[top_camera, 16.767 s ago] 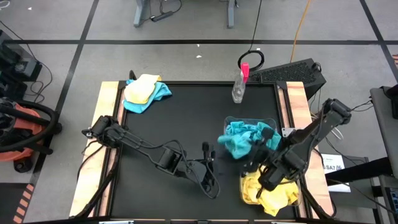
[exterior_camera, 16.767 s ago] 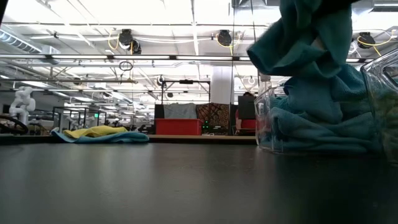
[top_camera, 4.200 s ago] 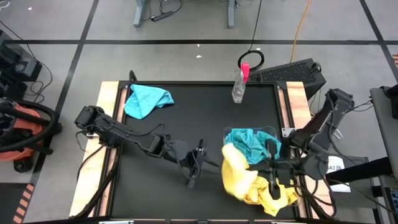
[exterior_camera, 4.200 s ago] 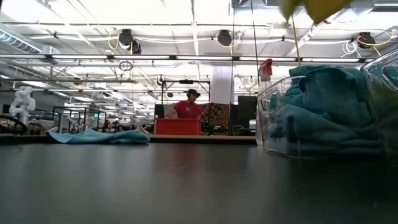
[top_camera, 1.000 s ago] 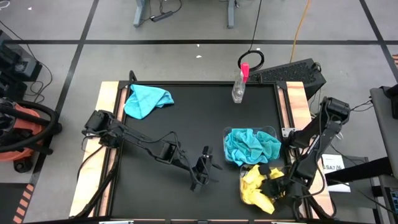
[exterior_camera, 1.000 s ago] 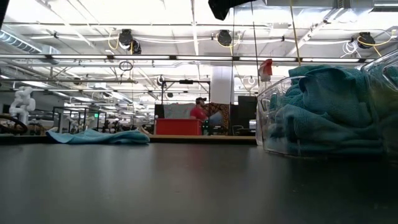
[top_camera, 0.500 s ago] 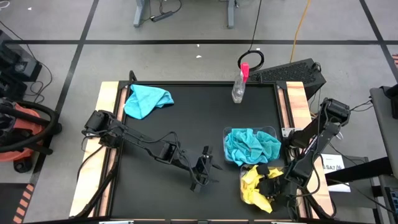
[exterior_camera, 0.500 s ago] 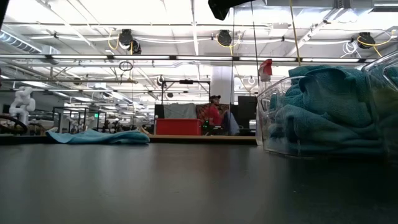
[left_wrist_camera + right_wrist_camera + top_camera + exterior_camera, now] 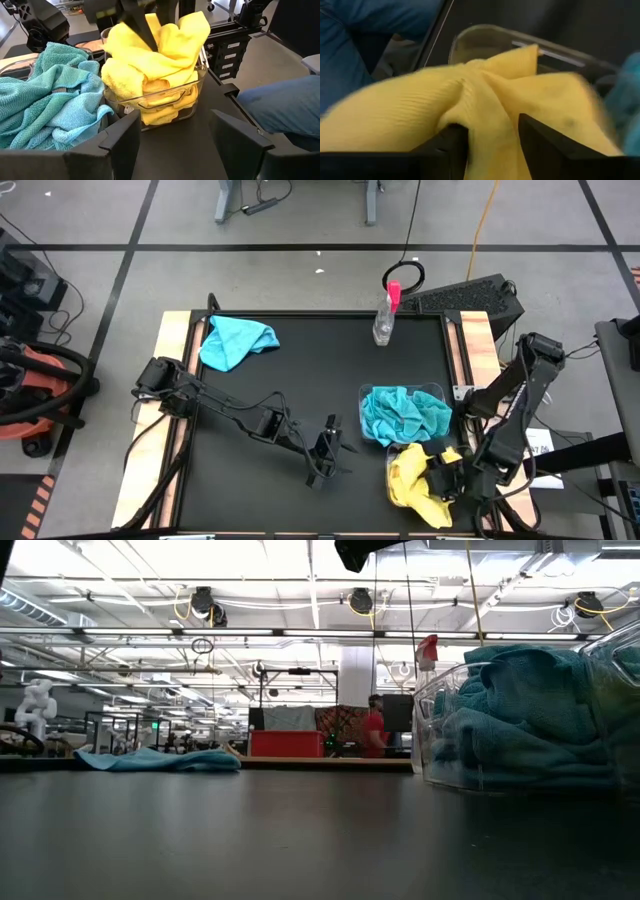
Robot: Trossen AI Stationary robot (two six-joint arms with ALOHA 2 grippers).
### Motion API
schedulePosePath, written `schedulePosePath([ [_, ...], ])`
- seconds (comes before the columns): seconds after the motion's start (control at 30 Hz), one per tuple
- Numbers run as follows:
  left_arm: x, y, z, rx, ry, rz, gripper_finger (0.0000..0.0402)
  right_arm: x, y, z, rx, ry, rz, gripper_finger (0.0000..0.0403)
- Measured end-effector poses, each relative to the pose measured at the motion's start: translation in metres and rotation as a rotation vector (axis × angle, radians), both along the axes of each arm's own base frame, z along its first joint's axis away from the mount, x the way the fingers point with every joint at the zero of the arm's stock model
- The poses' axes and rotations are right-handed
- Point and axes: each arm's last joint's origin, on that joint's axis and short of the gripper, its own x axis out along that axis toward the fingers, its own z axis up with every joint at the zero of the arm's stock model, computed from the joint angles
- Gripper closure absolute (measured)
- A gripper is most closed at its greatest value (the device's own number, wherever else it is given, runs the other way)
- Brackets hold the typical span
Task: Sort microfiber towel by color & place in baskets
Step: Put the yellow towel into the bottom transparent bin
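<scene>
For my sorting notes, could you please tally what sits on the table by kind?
Clear plastic baskets: 2 (teal-filled, yellow-filled)
Loose teal towels outside a basket: 1
Spray bottles with a pink top: 1
Total: 4

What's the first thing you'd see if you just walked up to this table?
The bright yellow microfiber towels heaped in a clear plastic tub at the table's near right corner, with the right pincer on top of them. Just behind sits a second clear tub stuffed with teal towels, and one teal towel lies alone at the far left corner.
</scene>
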Motion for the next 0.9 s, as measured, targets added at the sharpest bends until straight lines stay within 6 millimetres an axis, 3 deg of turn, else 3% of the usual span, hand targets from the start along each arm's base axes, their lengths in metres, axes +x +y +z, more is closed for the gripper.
schedulePosePath([
  [0.4, 0.0, -0.001, 0.0, 0.001, 0.002, -0.002, 0.0162, -0.001, -0.003, 0.064, -0.038, -0.02, 0.0, 0.0245],
  [0.67, -0.001, -0.001, -0.001, 0.003, 0.013, -0.002, 0.0162, -0.005, -0.002, 0.075, -0.016, -0.015, -0.009, 0.0246],
  [0.9, -0.001, -0.001, -0.001, 0.003, 0.012, -0.003, 0.0162, -0.003, 0.021, 0.082, 0.113, -0.126, 0.079, 0.0246],
])
